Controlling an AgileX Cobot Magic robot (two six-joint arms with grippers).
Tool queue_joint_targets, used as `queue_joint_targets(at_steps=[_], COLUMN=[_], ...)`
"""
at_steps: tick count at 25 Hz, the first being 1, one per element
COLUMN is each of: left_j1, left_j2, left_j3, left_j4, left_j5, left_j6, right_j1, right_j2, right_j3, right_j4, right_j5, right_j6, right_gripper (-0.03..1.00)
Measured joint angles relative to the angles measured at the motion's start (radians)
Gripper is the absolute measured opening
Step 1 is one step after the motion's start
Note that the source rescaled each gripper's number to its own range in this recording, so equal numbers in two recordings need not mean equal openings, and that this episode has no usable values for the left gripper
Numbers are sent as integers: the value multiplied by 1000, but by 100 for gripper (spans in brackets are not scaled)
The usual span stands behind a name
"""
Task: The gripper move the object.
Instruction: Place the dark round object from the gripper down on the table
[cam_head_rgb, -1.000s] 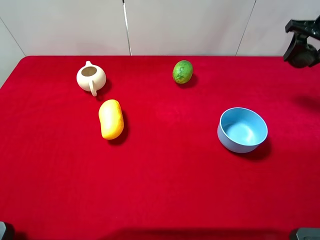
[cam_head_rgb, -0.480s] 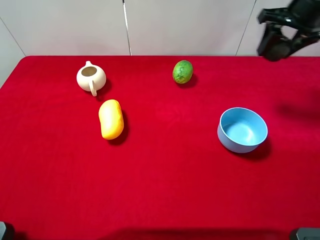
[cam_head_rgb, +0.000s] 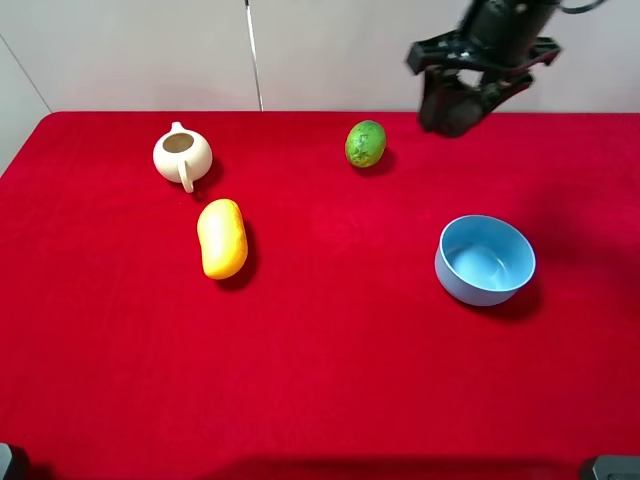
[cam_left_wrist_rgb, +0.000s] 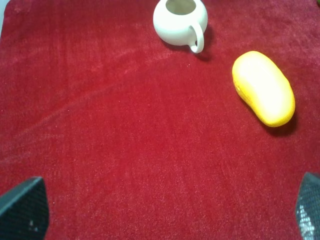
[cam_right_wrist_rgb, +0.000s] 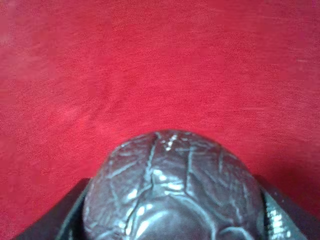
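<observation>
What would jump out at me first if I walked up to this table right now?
Probably the bright red cloth table, with a yellow mango on its left and a light blue plastic bowl on its right. Next comes the black clawed right gripper hanging above the far side, right of the green oval fruit. It is closed around a glossy dark brown-purple ball that fills the bottom middle of the right wrist view.

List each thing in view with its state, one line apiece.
Right gripper, shut on the dark fruit, up in the air.
Dark fruit, gripped, off the cloth.
Left gripper, open, empty.
White pot, upright, no lid.
Yellow mango, lying on the cloth.
Green fruit, resting on the cloth.
Blue bowl, upright, empty.
</observation>
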Motion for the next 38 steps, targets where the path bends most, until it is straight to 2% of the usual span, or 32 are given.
queue_joint_targets(at_steps=[8,19,38], left_j1=[0,0,0], left_j2=[0,0,0], left_j3=[0,0,0], left_j4=[0,0,0], left_j5=[0,-1,-1], left_j6=[0,0,0], right_j1=[196,380,398], right_j2=[0,23,226], right_j3=[0,0,-11], right_j4=[-1,-2,47], right_j5=[-19,-127,-330], right_j6=[0,13,19], right_gripper=[0,0,0])
